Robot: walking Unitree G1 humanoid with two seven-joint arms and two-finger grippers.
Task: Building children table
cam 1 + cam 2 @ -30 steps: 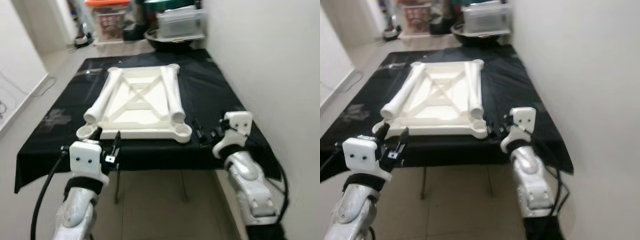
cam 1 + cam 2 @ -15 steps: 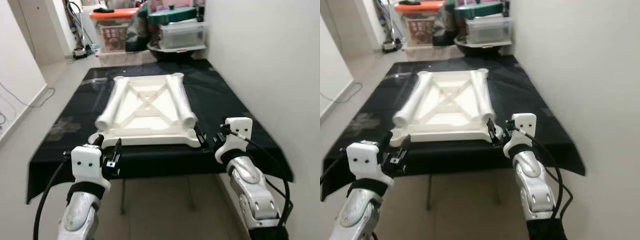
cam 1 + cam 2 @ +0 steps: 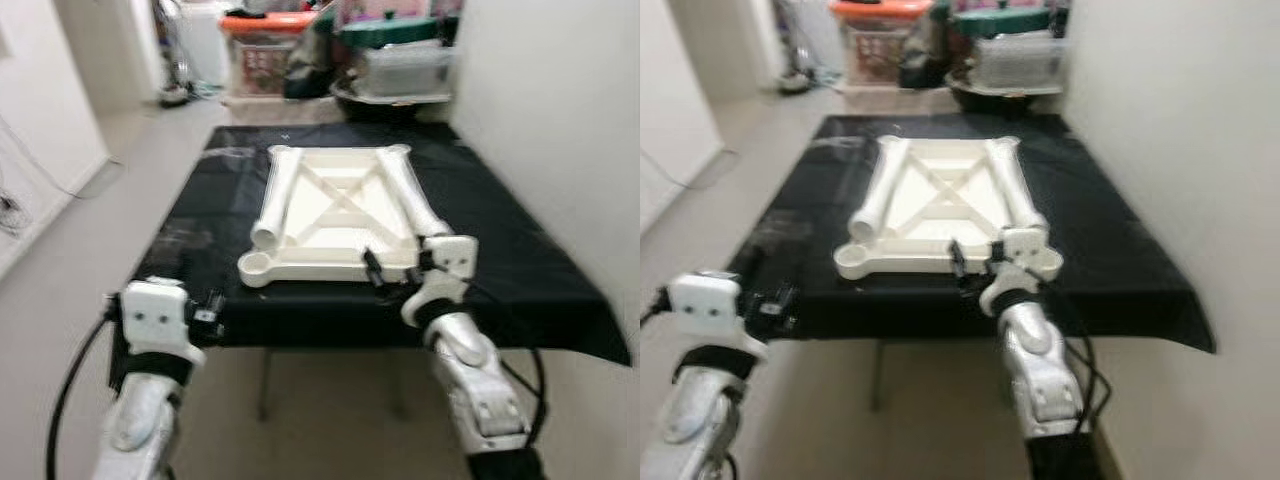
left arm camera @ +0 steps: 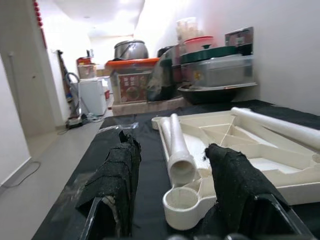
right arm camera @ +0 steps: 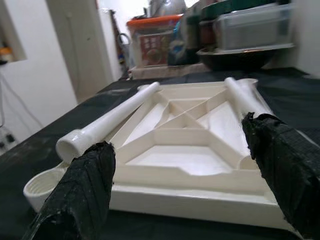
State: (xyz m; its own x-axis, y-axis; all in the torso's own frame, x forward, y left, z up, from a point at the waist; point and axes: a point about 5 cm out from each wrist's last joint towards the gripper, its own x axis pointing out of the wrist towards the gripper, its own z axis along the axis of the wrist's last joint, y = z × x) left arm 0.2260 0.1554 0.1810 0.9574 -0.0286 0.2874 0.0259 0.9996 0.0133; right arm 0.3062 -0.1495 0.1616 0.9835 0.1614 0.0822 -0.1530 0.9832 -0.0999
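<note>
Here's the white children's tabletop (image 3: 335, 215), lying upside down on a table draped in black cloth (image 3: 530, 270), its cross-braced underside facing up. Two white leg tubes rest on it: the left leg tube (image 3: 276, 200) along the robot's left side, the right leg tube (image 3: 412, 205) along the other. An open round socket (image 3: 254, 266) shows at the near left corner.

The right gripper (image 3: 392, 272) is up at the near edge of the tabletop, close to the right corner, fingers spread wide; from its wrist camera the black fingers (image 5: 82, 192) frame the near rim with nothing between them. The left gripper (image 3: 205, 308) hangs at the table's front edge, off to the left of the tabletop; its fingers (image 4: 117, 182) are parted too, and past them you see the left tube's open end just above the socket.

Beyond the table, clutter: an orange-lidded storage box (image 4: 132, 80) with a reddish label, too blurred to read, a clear lidded bin (image 4: 220, 70) and a dark green lid (image 4: 215, 52). No writing legible anywhere.
</note>
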